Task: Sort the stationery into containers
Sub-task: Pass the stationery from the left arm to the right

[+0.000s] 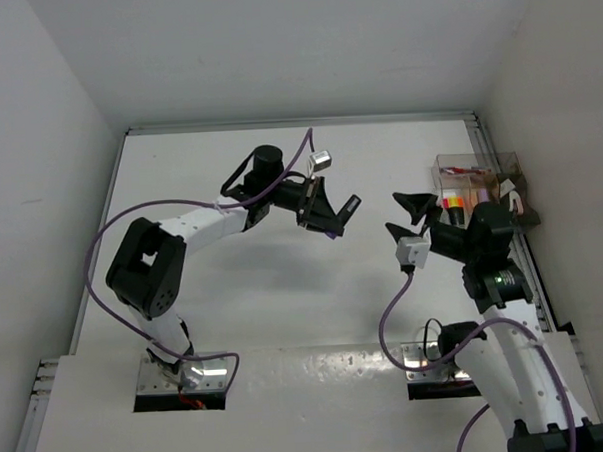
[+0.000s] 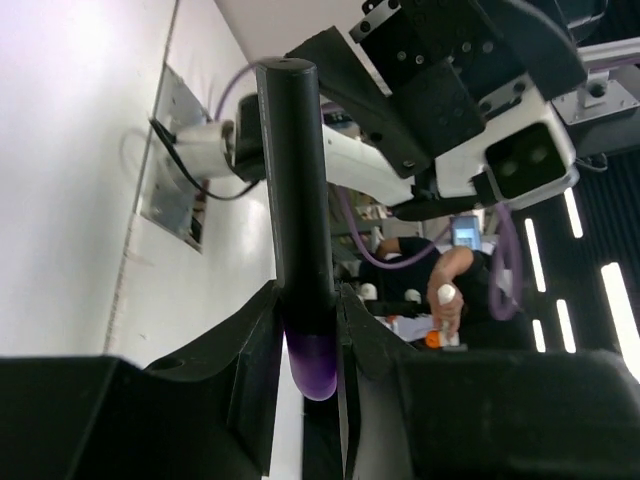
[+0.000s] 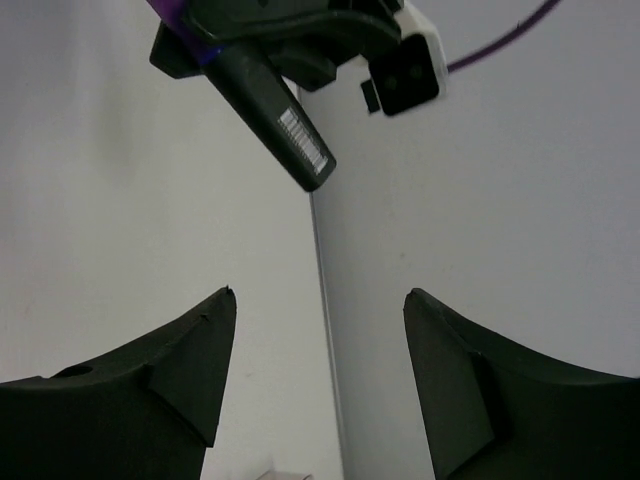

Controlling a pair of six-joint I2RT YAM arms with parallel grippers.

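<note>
The left gripper (image 1: 331, 213) was raised over the middle of the table (image 1: 229, 169) and was pinching a black highlighter (image 2: 296, 190) near its purple cap (image 2: 312, 365), so that the long black body pointed out freely toward the right gripper (image 1: 406, 219). The right gripper had its two fingers spread wide with nothing between them, and it faced the highlighter from close by without touching it. The clear tray (image 1: 445, 170) stood at the far right edge of the table, just beyond the right arm (image 1: 504, 277), so I judged the step to be a handover from left to right. To do it well, the right gripper should come forward until the free black end lies deep between its fingers, and should meet the barrel squarely. It should then press together firmly before the left one lets go, because the smooth round barrel could slip or turn. In the top view the cap's end showed just past the left gripper's fingers. The right arm also covered part of the tray, where only a few coloured pieces, red, yellow and orange, could be made out. I could not tell how many pieces lay in it, and I could make out no second container.
</note>
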